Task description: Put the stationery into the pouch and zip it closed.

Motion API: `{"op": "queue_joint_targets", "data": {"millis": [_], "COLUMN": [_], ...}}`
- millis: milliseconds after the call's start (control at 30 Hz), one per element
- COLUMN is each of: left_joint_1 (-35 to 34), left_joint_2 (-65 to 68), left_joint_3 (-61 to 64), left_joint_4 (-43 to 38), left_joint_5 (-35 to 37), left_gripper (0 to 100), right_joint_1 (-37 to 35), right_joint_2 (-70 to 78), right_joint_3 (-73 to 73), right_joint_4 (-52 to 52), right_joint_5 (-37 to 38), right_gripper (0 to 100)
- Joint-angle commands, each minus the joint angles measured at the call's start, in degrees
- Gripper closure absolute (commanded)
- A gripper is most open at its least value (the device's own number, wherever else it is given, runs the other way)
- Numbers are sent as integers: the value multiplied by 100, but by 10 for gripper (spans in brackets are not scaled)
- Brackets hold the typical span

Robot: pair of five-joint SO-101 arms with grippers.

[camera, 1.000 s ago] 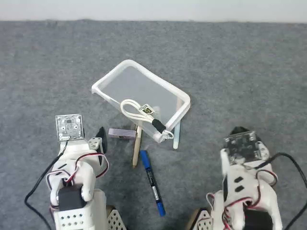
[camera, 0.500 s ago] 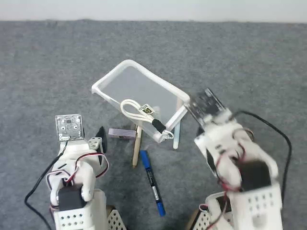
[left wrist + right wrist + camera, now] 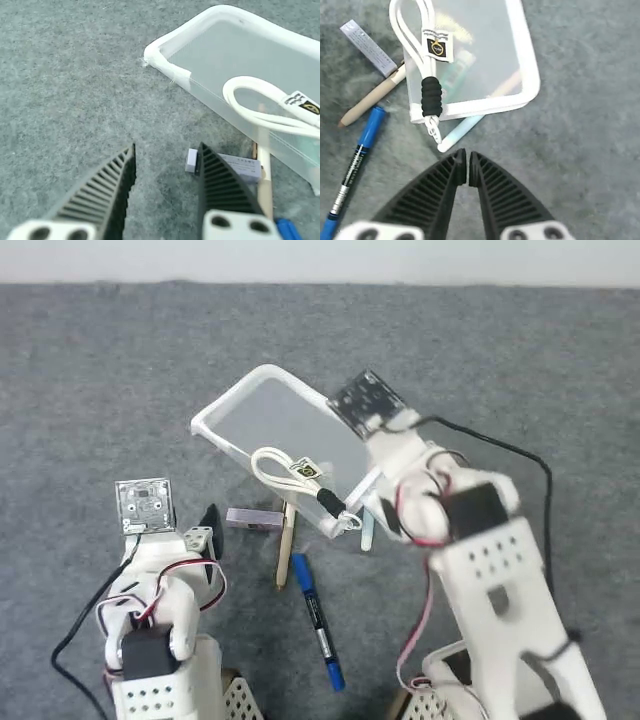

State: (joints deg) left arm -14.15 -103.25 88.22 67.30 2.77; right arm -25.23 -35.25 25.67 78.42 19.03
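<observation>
Your right claw [image 3: 467, 159] is clenched, jaws all but touching, nothing between them. A second ago that arm sat parked at the near edge; now it has swung forward and hangs over the near right corner of the pouch [image 3: 285, 420], tips just above the light-blue pen [image 3: 462, 127] that pokes out at that corner. Your left claw [image 3: 166, 150] is released, jaws part open, empty, and has not moved. It sits low over the desk [image 3: 520, 360] with the small grey eraser [image 3: 239, 166] just beyond one jaw. The pouch lies flat, with a white cord [image 3: 275, 465] and its black grip draped over the near edge. The beige pen [image 3: 286, 540] and the light-blue pen both run up to or under the pouch edge; cannot tell if their ends are inside or underneath. The blue marker [image 3: 318, 620] lies fully outside, nearer the arms. No item has shifted, so the task looks barely begun. Going by the approach, the light-blue pen is the likely first pick, and you'd need to open that claw before coming down.
</observation>
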Motion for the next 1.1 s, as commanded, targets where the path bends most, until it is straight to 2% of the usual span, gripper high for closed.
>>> {"op": "queue_joint_targets", "data": {"millis": [0,67,133,300,467,1067], "left_joint_1": [0,0,0,0,0,0], "left_joint_2": [-114,-114,-114,-114,-114,-114], "left_joint_3": [-66,-66,-66,-66,-66,-66], "left_joint_4": [-176,-176,-176,-176,-176,-176], "left_joint_5": [70,70,70,70,70,70], "left_gripper": [819,819,819,819,819,819], "right_joint_1": [-224,-338,-488,-963,-1235,-1288], "right_joint_2": [497,760,998,1543,1921,3371], "right_joint_3": [-571,-703,-826,-1064,-1081,-1081], "right_joint_4": [13,-13,-22,-84,-338,-998], "right_joint_5": [-369,-580,-642,-633,-633,-633], "right_gripper": [862,776,749,812,818,821]}}
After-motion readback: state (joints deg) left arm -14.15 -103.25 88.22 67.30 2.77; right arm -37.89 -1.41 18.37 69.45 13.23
